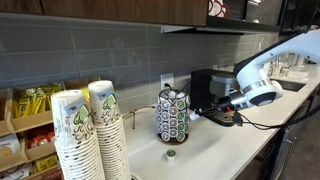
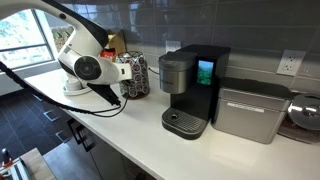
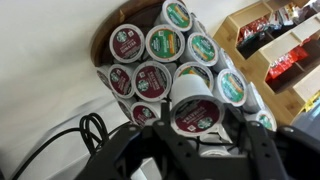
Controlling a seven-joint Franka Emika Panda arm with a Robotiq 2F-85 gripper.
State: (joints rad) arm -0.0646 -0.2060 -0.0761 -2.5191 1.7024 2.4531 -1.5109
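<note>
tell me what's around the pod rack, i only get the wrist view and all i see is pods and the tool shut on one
observer: A single loose pod lies on the counter in front of the pod rack, apart from it.
operator: ok, what's on the side away from the arm
observer: Tall stacks of paper cups stand there, closer to the camera in an exterior view.
operator: anything else close by
observer: A black coffee machine stands against the wall beside the rack, with a grey box-shaped appliance next to it.
</note>
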